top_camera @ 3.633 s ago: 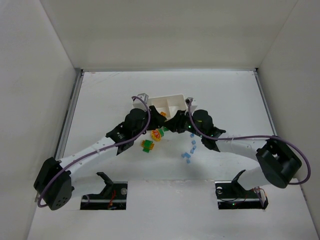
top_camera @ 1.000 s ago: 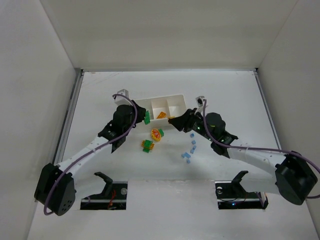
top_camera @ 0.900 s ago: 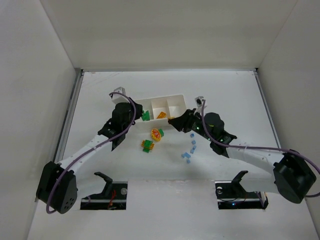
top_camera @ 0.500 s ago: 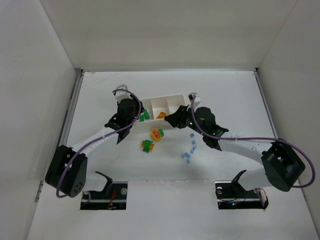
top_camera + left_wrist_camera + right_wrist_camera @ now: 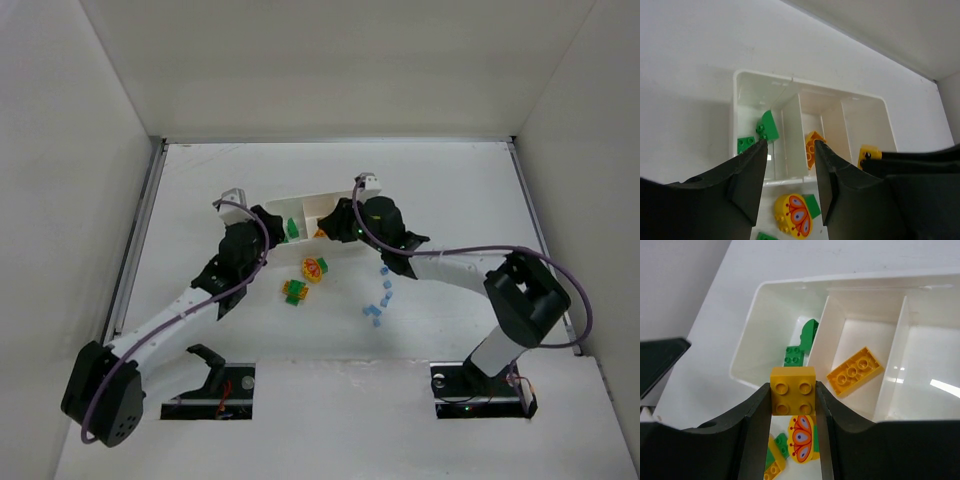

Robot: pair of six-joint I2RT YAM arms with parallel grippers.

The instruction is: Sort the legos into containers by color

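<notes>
The white three-compartment tray (image 5: 306, 203) holds two green bricks (image 5: 768, 129) in its left compartment and an orange brick (image 5: 855, 371) in the middle one; the right one looks bare. My right gripper (image 5: 793, 392) is shut on a yellow four-stud brick (image 5: 793, 390), held over the tray's near rim (image 5: 790, 390) by the left and middle compartments. My left gripper (image 5: 790, 145) is open and empty, just short of the tray's near wall. In the top view the left gripper (image 5: 272, 220) and right gripper (image 5: 330, 226) flank the tray.
A round yellow butterfly brick with green (image 5: 315, 268) and a green-orange cluster (image 5: 295, 291) lie just in front of the tray. Several pale blue bricks (image 5: 384, 297) are scattered to the right. White walls enclose the table.
My left gripper has let go of a green brick into the left compartment and drawn back. My right gripper has moved left and forward to the tray with the yellow brick.
</notes>
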